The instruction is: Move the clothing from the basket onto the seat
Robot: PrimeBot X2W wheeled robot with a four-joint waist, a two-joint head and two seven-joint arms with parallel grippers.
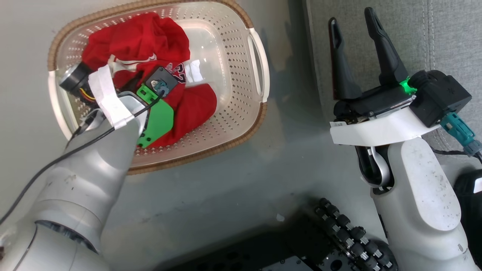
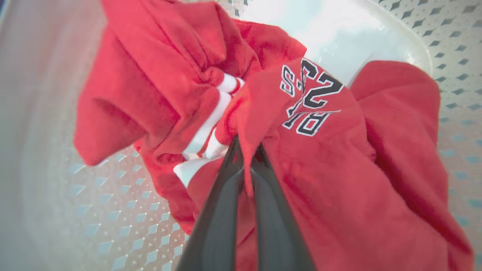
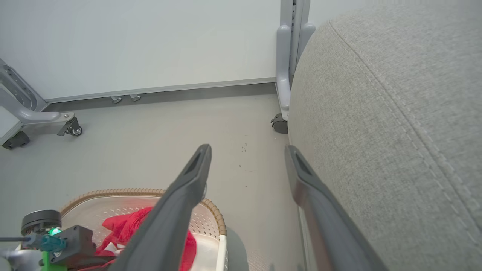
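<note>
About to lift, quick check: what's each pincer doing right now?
Left pincer: closed on the red white-trimmed jersey clothing in the cream perforated plastic basket.
Right pincer: open, holding nothing.

From above, the head view looks steeply down on the cream-white perforated plastic basket [image 1: 233, 56] and the large grey woven-fabric seat [image 1: 444, 34]. The left wrist view sits very close inside that basket, facing the red sports-jersey clothing [image 2: 339, 169]. The right wrist view looks low across the grey floor [image 3: 150, 150], sharing basket and seat.
</note>
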